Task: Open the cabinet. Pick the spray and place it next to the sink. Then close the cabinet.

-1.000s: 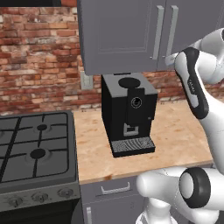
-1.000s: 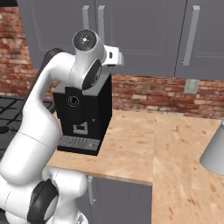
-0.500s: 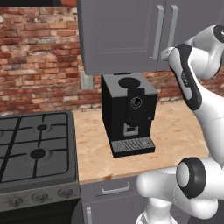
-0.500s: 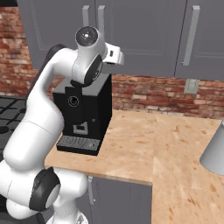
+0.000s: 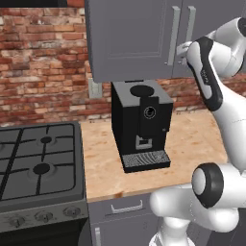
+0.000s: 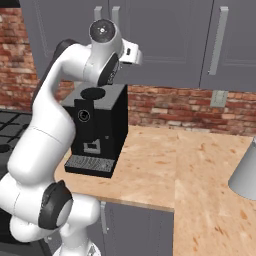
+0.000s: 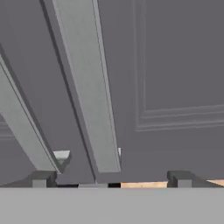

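Gripper (image 7: 109,178), jaws spread and empty, faces the closed cabinet (image 7: 175,65); its right-hand bar handle (image 7: 87,87) lies between the fingertips (image 7: 179,177), above the coffee machine (image 5: 141,125).

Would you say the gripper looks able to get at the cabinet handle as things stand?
Probably yes: the gripper is open right at the cabinet, one handle rising between its fingers with nothing in between.
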